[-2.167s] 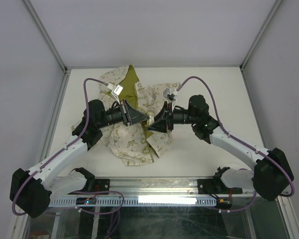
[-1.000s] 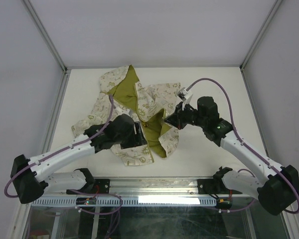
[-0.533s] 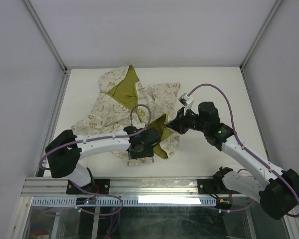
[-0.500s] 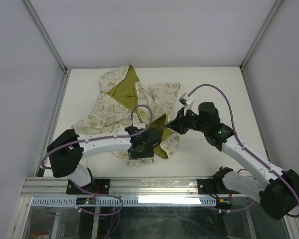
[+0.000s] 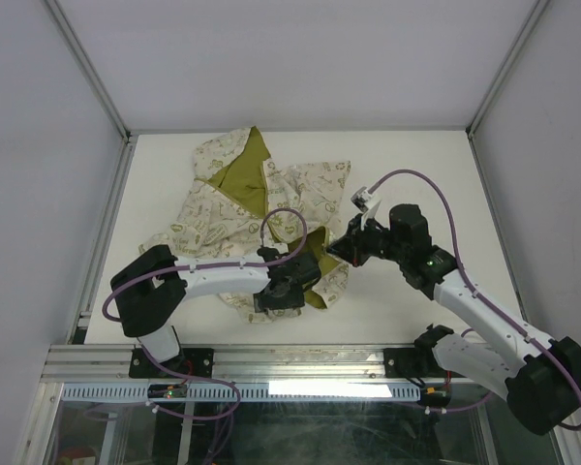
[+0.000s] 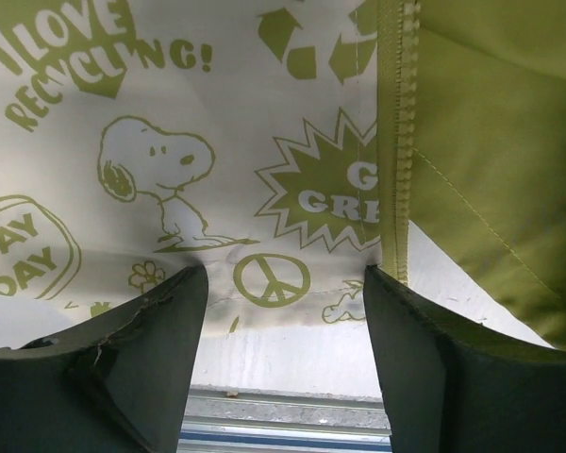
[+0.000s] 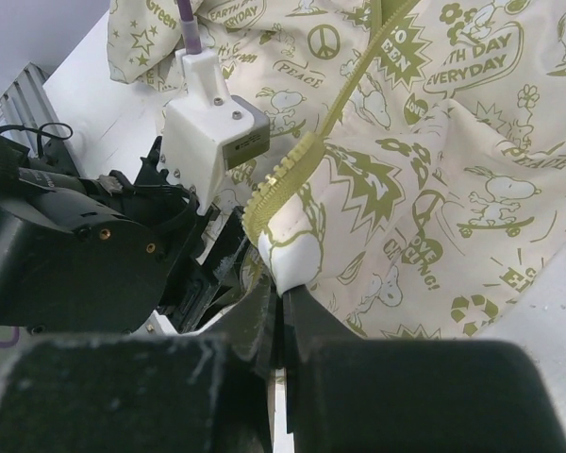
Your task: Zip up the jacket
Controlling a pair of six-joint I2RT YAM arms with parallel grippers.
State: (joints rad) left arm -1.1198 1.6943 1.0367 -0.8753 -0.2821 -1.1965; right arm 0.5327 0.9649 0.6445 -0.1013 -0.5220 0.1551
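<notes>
Lying crumpled on the white table (image 5: 416, 165), the jacket (image 5: 223, 208) is soft cream cloth printed with olive cartoon dogs, peace signs and slogans, its front thrown open so the plain olive lining (image 5: 240, 174) shows in pointed folds. The overhead view gives the whole layout: the garment spreads from the far left of the table toward the middle, with both arms reaching to its near edge, the left gripper (image 5: 283, 300) at the hem and the right gripper (image 5: 341, 249) just beside the turned-back flap. Only the wrist views show detail. The left one looks along the flat printed panel to the zipper (image 6: 396, 142), a ribbed olive tape with fine teeth running beside the smooth lining (image 6: 500, 142); the dark, matte fingers (image 6: 151, 359) stand wide apart with the hem lying at their tips and nothing pinched. The right one shows the zipper (image 7: 311, 151) curving up from the right gripper (image 7: 281, 293), whose jaws are pressed together on the cream edge at the tape's lower end.
</notes>
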